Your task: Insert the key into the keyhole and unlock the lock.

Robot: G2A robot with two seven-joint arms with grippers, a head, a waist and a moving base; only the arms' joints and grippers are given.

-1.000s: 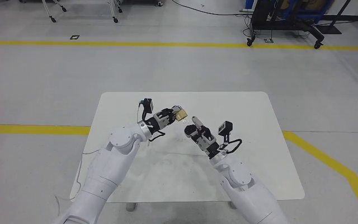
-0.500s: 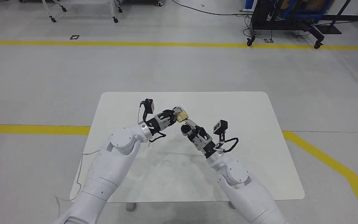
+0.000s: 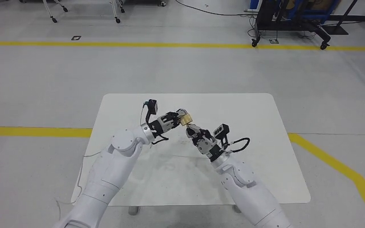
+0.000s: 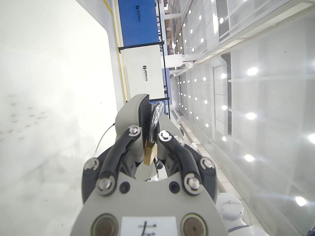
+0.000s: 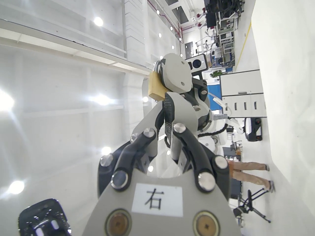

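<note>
My left gripper is shut on a small brass padlock, held above the middle of the white table. In the left wrist view the padlock's brass body sits between the fingers, with its silver shackle toward the fingertips. My right gripper is close beside the lock, its fingers pressed together. In the right wrist view its black pad ends right at the bottom corner of the padlock. I cannot make out a key between those fingers.
The tabletop under both arms is bare white. A person in tan trousers stands far off, touching nothing. Carts and racks stand on the floor beyond the yellow line.
My right gripper has turned a little and closed beside the padlock. The left gripper has kept the lock nearly still.
</note>
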